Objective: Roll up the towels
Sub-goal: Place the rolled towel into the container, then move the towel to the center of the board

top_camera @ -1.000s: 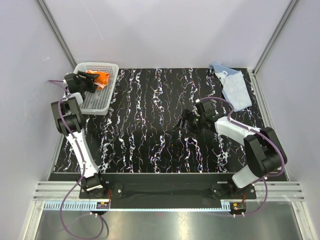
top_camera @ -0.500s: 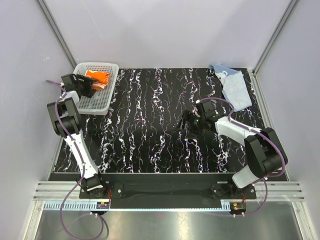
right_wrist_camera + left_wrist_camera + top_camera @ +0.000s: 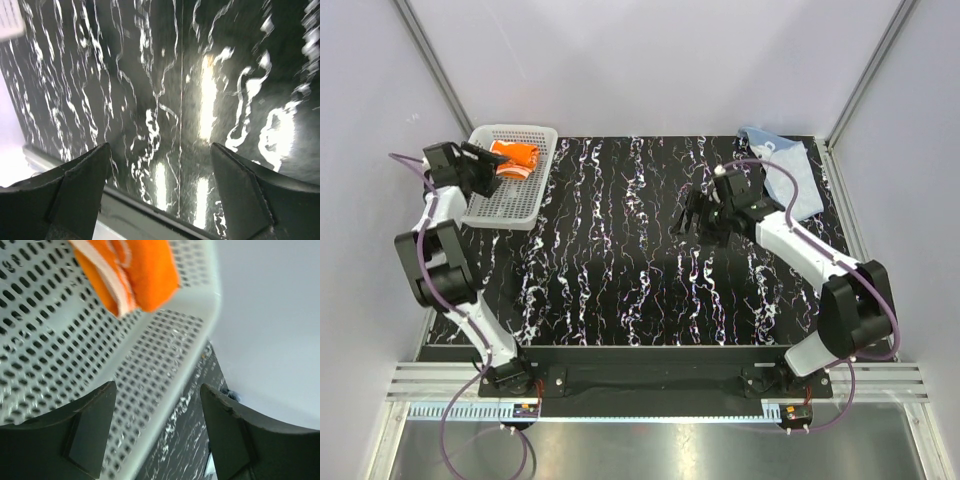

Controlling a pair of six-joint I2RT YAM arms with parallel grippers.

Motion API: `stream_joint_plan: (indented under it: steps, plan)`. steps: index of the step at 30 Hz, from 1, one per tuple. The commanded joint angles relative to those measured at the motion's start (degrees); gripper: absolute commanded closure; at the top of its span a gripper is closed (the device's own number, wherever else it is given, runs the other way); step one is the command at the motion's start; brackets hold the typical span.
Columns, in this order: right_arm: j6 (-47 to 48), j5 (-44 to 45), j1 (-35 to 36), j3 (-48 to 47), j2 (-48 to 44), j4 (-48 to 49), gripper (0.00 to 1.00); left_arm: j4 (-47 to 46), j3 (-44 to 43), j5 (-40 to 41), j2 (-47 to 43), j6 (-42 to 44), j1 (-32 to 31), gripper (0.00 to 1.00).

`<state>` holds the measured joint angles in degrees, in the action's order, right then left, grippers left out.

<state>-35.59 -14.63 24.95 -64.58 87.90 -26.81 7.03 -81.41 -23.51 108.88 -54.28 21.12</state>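
Left end effector [image 3: 157, 390] jaws apart, empty, hovering beside white mesh basket [image 3: 510, 205] at far-left corner of desk [image 3: 620, 270]; orange towel [image 3: 515, 158] rolled inside basket, likely stowed there as finished; right end effector [image 3: 698, 215] jaws apart, empty, over desk right of centre; likely next target light blue towel [image 3: 790, 175], unrolled at far-right corner.

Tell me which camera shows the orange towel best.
Left wrist: the orange towel is close up, its layered edge visible, in the white basket, though cropped at the top. Top external shows it small, at the basket's far end beside the left tool. Right wrist shows none of it.
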Motion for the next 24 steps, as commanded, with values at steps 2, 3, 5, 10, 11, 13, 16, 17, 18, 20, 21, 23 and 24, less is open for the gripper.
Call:
stream_joint_plan:
  steps: [2, 3, 5, 10, 11, 13, 16, 17, 18, 20, 21, 23, 24]
  plan:
    - [3.2, 8.3, -2.0, -10.3, -1.0, -6.1, 0.11, -4.7, 8.6, -4.4, -15.6, 5.3, 0.2, 0.26]
    - [3.8, 9.1, -2.5, -12.0, 0.2, -7.2, 0.11, -4.1, 9.9, -7.4, -17.5, 5.9, 0.2, 0.25]
    - [4.6, 11.9, -4.4, -16.8, 2.3, -10.3, 0.12, -2.2, 12.3, -10.9, -22.1, 8.8, -0.1, 0.25]
    - [6.8, 17.0, -11.7, -24.7, 8.2, -15.0, 0.11, 5.6, 18.3, -17.5, -33.2, 20.3, -6.7, 0.22]
    - [7.2, 17.8, -11.7, -26.0, 9.6, -15.9, 0.11, 6.7, 18.3, -15.1, -35.0, 21.6, -9.2, 0.20]
    - [7.6, 19.9, -15.9, -29.7, 12.3, -18.7, 0.12, 8.0, 20.4, -10.2, -38.3, 26.6, -17.4, 0.19]
    - [7.8, 20.3, -21.9, -32.1, 16.8, -19.9, 0.13, 13.5, 19.7, -1.9, -38.4, 32.2, -23.5, 0.19]
    - [8.0, 20.7, -23.3, -33.2, 17.8, -20.3, 0.13, 15.3, 19.1, -0.6, -38.0, 33.3, -25.2, 0.19]
    - [8.1, 20.8, -24.6, -34.0, 20.1, -20.6, 0.13, 18.4, 17.7, 2.4, -37.7, 34.3, -25.8, 0.19]
    - [9.0, 23.7, -26.2, -37.5, 24.1, -21.4, 0.14, 19.8, 17.4, 4.1, -37.6, 34.8, -26.4, 0.19]
    - [9.5, 25.2, -26.2, -39.3, 26.0, -22.0, 0.14, 20.1, 17.6, 5.6, -37.8, 34.2, -26.5, 0.19]
    - [11.2, 27.2, -26.2, -46.1, 30.0, -24.4, 0.14, 20.0, 18.2, 5.5, -38.2, 34.0, -26.6, 0.19]
    - [11.6, 27.9, -26.2, -48.7, 34.2, -25.4, 0.15, 19.9, 18.3, 4.9, -38.1, 33.9, -26.6, 0.19]
